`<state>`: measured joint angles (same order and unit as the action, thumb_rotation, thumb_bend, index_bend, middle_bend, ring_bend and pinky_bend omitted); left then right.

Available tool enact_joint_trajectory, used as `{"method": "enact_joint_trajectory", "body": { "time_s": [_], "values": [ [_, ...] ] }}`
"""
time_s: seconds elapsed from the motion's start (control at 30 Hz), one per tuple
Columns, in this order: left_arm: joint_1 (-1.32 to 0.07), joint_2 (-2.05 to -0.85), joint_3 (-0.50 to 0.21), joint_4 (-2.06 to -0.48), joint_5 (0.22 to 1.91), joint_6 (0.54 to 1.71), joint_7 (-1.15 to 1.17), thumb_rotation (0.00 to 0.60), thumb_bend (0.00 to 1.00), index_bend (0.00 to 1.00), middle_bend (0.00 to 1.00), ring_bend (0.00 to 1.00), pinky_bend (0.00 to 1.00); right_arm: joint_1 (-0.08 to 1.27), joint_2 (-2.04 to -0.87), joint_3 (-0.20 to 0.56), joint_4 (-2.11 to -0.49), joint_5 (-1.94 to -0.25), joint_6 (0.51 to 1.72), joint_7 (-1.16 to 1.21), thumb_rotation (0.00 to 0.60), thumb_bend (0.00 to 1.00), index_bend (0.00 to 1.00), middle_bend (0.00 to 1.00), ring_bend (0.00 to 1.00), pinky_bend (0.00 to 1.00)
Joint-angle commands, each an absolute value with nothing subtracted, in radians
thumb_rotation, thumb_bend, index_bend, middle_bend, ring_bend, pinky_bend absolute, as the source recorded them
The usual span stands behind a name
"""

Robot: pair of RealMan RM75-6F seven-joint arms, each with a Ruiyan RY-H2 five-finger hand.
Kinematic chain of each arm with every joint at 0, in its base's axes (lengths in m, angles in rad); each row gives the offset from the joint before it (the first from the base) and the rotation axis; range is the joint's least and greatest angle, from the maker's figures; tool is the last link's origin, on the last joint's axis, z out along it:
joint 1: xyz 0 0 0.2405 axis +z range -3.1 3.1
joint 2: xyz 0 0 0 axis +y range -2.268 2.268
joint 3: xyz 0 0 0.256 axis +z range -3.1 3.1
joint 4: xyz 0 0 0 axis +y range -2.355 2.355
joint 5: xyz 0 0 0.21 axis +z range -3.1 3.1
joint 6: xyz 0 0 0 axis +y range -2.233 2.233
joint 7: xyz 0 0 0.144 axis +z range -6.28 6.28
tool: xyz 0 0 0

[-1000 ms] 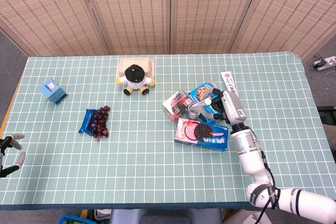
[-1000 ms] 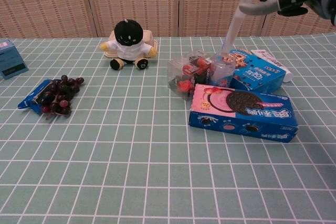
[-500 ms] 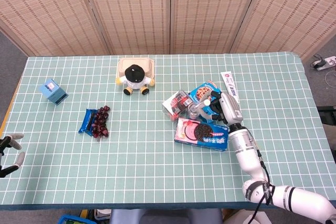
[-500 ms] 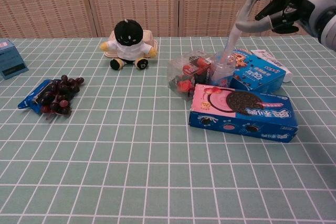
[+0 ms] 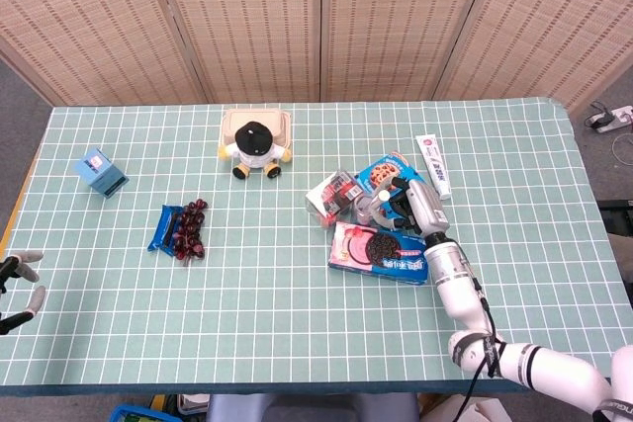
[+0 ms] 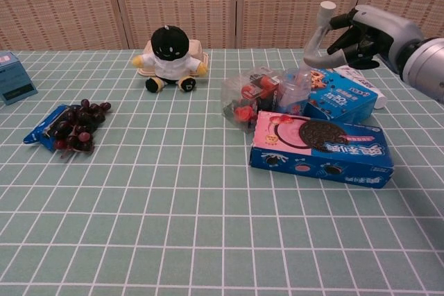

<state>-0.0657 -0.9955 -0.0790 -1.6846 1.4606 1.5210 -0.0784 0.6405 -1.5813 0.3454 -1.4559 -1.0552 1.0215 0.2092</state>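
Left hand [image 5: 18, 280] sits off the tabletop's left edge near the front corner, fingers spread, holding nothing. Grapes [image 6: 73, 128] on a blue packet lie left of centre; plush toy [image 6: 168, 57] stands toward the back edge. Right of centre, a small clear bottle [image 6: 293, 93] stands between the clear snack pack [image 6: 244, 98] and the blue cookie box [image 6: 338, 91], behind the pink-and-blue Oreo box [image 6: 319, 149]. Right hand [image 6: 361, 31] hovers above the bottle, fingers closed on a white tube. Judged step: lower the tube into the bottle. Next move calls for a straight descent, letting go of the tube in the bottle without nudging its neighbours.
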Motion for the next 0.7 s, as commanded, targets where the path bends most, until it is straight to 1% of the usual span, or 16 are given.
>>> {"method": "enact_joint_trajectory", "body": {
  "time_s": [0.03, 0.1, 0.23, 0.3, 0.57, 0.7],
  "values": [
    [-0.065, -0.995, -0.079, -1.685, 1.462, 1.522, -0.079, 0.6, 0.38, 0.4, 0.51, 0.42, 0.53, 0.645, -1.59, 0.342, -1.439, -1.051, 1.006, 0.215, 0.6, 0.51, 0.7, 1.0, 1.0, 1.0],
    [-0.065, -0.995, -0.079, -1.685, 1.462, 1.523, -0.08, 0.6, 0.38, 0.4, 0.51, 0.42, 0.53, 0.647, -1.594, 0.342, -1.431, -1.051, 0.997, 0.217, 0.6, 0.5, 0.66, 1.0, 1.0, 1.0],
    [-0.064, -0.994, -0.079, -1.685, 1.462, 1.523, -0.081, 0.6, 0.38, 0.4, 0.51, 0.42, 0.53, 0.65, -1.596, 0.341, -1.422, -1.047, 0.983, 0.213, 0.6, 0.46, 0.52, 1.0, 1.0, 1.0],
    [-0.065, -0.994, -0.079, -1.685, 1.462, 1.522, -0.081, 0.6, 0.38, 0.4, 0.51, 0.42, 0.53, 0.651, -1.595, 0.342, -1.421, -1.043, 0.978, 0.209, 0.6, 0.44, 0.48, 1.0, 1.0, 1.0],
    [-0.066, -0.995, -0.078, -1.685, 1.462, 1.519, -0.078, 0.6, 0.38, 0.4, 0.51, 0.42, 0.53, 0.647, -1.581, 0.34, -1.435, -1.03, 0.968, 0.189, 0.6, 0.33, 0.37, 1.0, 1.0, 1.0],
    [-0.065, -0.995, -0.077, -1.685, 1.463, 1.519, -0.077, 0.6, 0.38, 0.4, 0.51, 0.42, 0.53, 0.642, -1.57, 0.34, -1.45, -1.032, 0.973, 0.183, 0.6, 0.27, 0.34, 1.0, 1.0, 1.0]
  ]
}}
